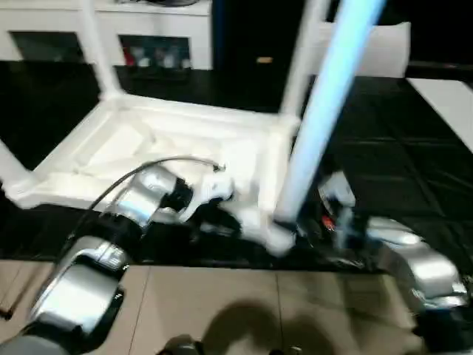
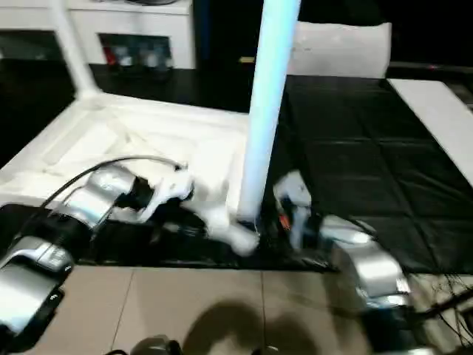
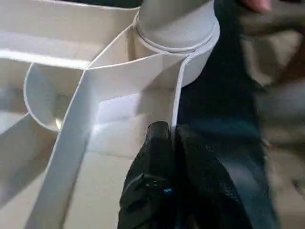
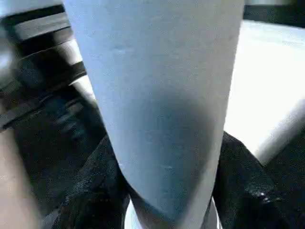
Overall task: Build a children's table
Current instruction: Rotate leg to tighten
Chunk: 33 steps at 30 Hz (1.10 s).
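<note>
The tabletop [image 1: 148,148] lies upside down on a black mat [image 1: 384,163], ribbed underside up, with legs standing in its far corner sockets. The left arm [image 1: 111,237] reaches forward and inward from the tabletop's near left, forearm low over the near rim, wrist bent toward the near right corner. The left gripper [image 3: 174,143] has its fingers pinched together on the thin rim wall just beside that corner's socket [image 3: 178,43]. A leg [image 1: 325,111] stands upright in this socket, leaning slightly. The right arm [image 1: 414,266] comes in low from the tabletop's right, over the mat. The right gripper [image 4: 169,191] sits at the leg's base, its jaws about half open, a black finger [image 4: 248,181] on each side of the tube, gripping it.
</note>
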### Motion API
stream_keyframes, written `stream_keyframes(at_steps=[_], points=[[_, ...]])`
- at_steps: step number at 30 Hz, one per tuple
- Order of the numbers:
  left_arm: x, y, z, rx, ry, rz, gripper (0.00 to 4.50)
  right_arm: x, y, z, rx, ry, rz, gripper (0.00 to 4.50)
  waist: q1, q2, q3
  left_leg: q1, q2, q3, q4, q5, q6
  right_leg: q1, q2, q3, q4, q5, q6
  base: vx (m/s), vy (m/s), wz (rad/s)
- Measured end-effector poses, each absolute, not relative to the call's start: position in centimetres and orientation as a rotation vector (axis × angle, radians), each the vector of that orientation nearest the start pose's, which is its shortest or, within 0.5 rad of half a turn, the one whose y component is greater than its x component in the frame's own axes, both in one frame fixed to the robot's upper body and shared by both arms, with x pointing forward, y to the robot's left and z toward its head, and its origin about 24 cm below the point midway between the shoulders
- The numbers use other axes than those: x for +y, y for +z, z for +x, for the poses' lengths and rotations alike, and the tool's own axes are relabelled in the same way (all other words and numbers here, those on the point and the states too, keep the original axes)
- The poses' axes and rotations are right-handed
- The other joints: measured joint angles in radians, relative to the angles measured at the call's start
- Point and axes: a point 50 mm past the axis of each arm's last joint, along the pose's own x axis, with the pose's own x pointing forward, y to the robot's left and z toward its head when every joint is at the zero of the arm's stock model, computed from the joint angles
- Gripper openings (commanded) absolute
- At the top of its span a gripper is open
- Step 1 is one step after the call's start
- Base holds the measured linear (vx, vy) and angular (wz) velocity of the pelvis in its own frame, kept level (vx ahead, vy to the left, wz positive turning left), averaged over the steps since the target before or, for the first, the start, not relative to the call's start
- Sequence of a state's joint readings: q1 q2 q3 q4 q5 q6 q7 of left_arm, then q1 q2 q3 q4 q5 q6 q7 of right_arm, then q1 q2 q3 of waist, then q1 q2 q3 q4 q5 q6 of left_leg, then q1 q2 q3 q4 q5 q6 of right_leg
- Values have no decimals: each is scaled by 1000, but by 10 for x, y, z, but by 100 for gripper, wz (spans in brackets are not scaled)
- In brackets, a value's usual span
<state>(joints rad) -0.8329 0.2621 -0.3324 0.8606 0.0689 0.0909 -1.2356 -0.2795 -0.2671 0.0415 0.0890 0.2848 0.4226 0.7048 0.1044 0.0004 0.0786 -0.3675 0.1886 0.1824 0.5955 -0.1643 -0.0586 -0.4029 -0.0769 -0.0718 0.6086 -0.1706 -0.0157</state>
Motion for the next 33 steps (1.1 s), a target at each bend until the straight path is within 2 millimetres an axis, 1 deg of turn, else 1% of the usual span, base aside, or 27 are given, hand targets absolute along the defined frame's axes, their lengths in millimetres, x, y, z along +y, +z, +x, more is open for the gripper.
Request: stream_keyframes(at_steps=[2, 3, 5, 6, 9, 11, 12, 13, 16, 17, 20, 22, 25, 26, 28, 30, 32, 33], points=[[89, 69, 349, 495, -1317, 410, 0, -141, 64, 300, 244, 651, 102, 199, -18, -1, 0, -1, 0, 0, 2, 0, 0, -1, 0, 0, 0, 0, 0, 0, 0, 0], [81, 68, 351, 492, -1283, 393, 0, -143, 65, 305, 243, 582, 114, 198, -24, -1, 0, -1, 0, 0, 2, 0, 0, -1, 0, 1, -1, 0, 0, 0, 0, 0], [72, 67, 355, 491, -1205, 365, 0, -139, 65, 316, 244, 460, 145, 198, -37, -2, 0, -2, 0, 0, 1, 0, 0, -3, 0, 1, 0, 2, -1, 0, 0, 0], [67, 67, 357, 485, -1173, 354, 0, -138, 65, 322, 246, 403, 151, 198, -39, -2, 0, -2, 0, 0, 1, 0, 0, -3, 0, 0, 1, 5, -1, 0, 0, 0], [60, 67, 361, 472, -1096, 333, 0, -131, 69, 335, 246, 287, 160, 198, -43, -2, 0, -2, 1, -1, -4, 0, 0, -5, 2, -1, 1, 6, -3, 0, 0, 0], [57, 68, 362, 465, -1074, 327, 0, -128, 69, 339, 232, 257, 158, 198, -43, -2, 0, -3, 1, -1, -6, 0, 0, -6, 2, -1, 1, 7, -5, 0, 0, 0], [57, 68, 363, 462, -1068, 325, 0, -127, 70, 340, 223, 249, 154, 254, -43, -2, 0, -4, 1, -1, -6, 0, 0, -7, 2, -1, 1, 7, -5, 0, 0, 0], [57, 69, 363, 459, -1067, 326, 0, -127, 70, 340, 219, 248, 157, 268, -43, -2, 0, -5, 1, -1, -6, 0, 0, -8, 2, -1, 0, 7, -5, 0, 0, 0], [60, 70, 365, 449, -1049, 337, 0, -121, 71, 341, 201, 261, 216, 271, -48, -2, 0, -7, 1, 1, -6, -1, 1, -11, 2, 0, 1, 8, -6, 0, 0, 0], [62, 70, 365, 447, -1044, 340, 0, -121, 71, 341, 199, 272, 219, 306, -50, -2, 0, -7, 1, 1, -6, -1, 1, -12, 2, 0, 1, 8, -6, 0, 0, 0], [69, 70, 365, 433, -1057, 352, 0, -130, 70, 332, 178, 363, 172, 316, -46, -2, 0, -8, 1, 1, -6, -1, 1, -12, 2, 0, 0, 8, -6, 0, 0, 0], [75, 70, 364, 425, -1089, 358, 0, -140, 68, 323, 174, 438, 144, 351, -47, -2, 0, -8, 1, 1, -6, -1, 1, -12, 2, 0, 0, 8, -6, 0, 0, 0], [83, 67, 360, 405, -1138, 371, 0, -148, 66, 315, 171, 536, 83, 362, -46, -2, 0, -8, 1, 1, -6, -1, 1, -12, 2, 0, 1, 8, -6, 0, 0, 0], [85, 67, 359, 402, -1157, 378, 0, -150, 66, 313, 170, 563, 67, 382, -44, -2, 0, -8, 1, 1, -5, -1, 1, -12, 2, 0, 1, 8, -6, 0, 0, 0], [91, 68, 355, 393, -1234, 420, 0, -160, 65, 305, 180, 658, 21, 401, -39, -1, 0, -8, 1, 1, -5, -1, 1, -11, 2, 0, 1, 8, -6, 0, 0, 0], [100, 66, 352, 401, -1286, 445, 0, -171, 66, 299, 188, 715, -10, 413, -31, -1, 0, -6, 1, 1, -4, -1, 1, -9, 2, 0, 1, 8, -6, 0, 0, 0], [106, 68, 350, 398, -1329, 488, 0, -176, 71, 294, 189, 798, -31, 413, -22, -1, 0, -5, 1, 1, -3, -1, 1, -8, 2, 0, 1, 9, -7, 0, 0, 0], [109, 68, 348, 405, -1362, 510, 0, -179, 74, 290, 188, 850, -43, 413, -16, -2, 0, -2, 2, 1, -3, -1, 1, -5, 2, 0, 1, 8, -6, 0, 0, 0]])
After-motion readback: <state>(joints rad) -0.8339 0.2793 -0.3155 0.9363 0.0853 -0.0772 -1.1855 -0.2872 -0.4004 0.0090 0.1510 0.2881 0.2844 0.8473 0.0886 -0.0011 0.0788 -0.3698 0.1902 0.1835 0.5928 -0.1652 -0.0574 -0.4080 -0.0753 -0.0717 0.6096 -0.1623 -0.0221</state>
